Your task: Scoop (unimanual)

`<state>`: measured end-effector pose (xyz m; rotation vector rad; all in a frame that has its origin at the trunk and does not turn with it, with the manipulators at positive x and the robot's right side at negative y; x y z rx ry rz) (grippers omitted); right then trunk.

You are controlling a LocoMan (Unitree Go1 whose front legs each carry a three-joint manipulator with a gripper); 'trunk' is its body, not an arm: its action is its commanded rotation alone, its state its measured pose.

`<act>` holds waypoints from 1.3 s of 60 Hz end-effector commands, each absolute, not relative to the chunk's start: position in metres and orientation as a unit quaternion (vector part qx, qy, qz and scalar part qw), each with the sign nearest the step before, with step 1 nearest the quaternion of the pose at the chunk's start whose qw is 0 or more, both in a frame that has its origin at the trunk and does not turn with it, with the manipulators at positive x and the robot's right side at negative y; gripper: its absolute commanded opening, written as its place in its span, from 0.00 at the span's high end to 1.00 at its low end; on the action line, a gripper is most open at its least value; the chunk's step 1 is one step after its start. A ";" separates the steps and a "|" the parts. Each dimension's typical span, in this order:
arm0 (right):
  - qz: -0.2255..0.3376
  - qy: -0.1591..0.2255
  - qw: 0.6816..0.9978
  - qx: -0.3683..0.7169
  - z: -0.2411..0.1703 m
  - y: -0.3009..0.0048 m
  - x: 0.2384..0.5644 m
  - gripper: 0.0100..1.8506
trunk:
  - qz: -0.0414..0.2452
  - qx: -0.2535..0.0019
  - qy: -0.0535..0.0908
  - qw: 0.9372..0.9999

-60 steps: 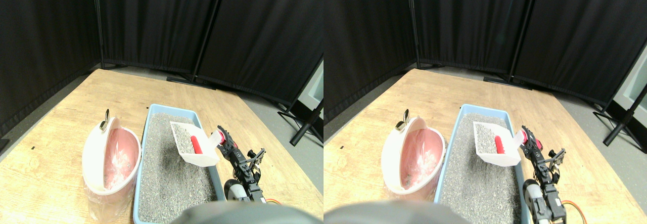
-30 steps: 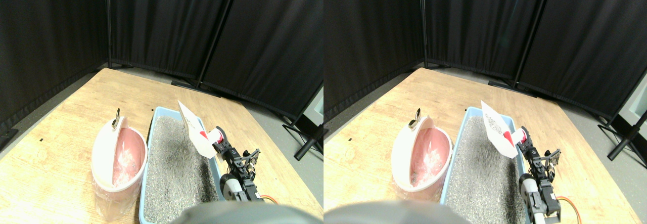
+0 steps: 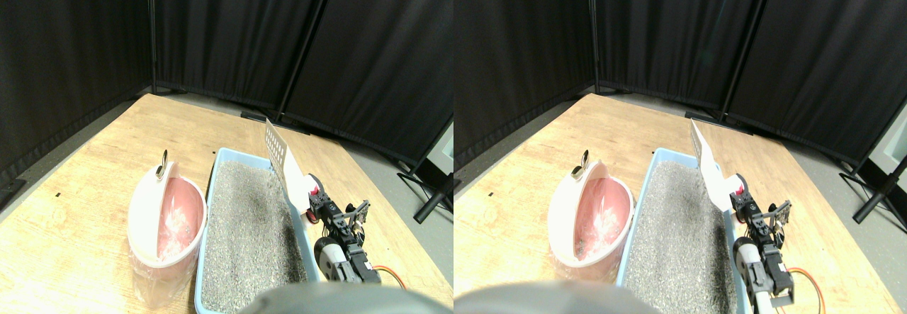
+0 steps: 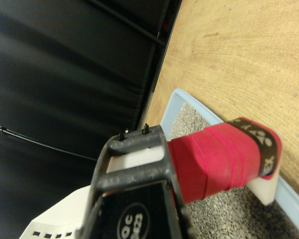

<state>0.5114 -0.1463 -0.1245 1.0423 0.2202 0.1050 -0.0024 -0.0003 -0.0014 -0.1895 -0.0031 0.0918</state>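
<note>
The white slotted plastic scoop (image 3: pixel 278 151) is raised steeply, almost upright, above the far right edge of the light blue tray of grey litter (image 3: pixel 221 257). The right gripper (image 3: pixel 317 202) appears closed on the red wrapped handle (image 4: pixel 214 162), which in the wrist view lies tight against the dark jaw. The step seems to be lifting and sifting. Next, I think the scoop must tilt back down over the tray near its right side.
</note>
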 end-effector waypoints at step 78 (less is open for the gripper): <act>0.127 -0.043 0.969 0.205 -0.095 -0.144 0.513 0.98 | 0.070 -0.100 0.000 0.993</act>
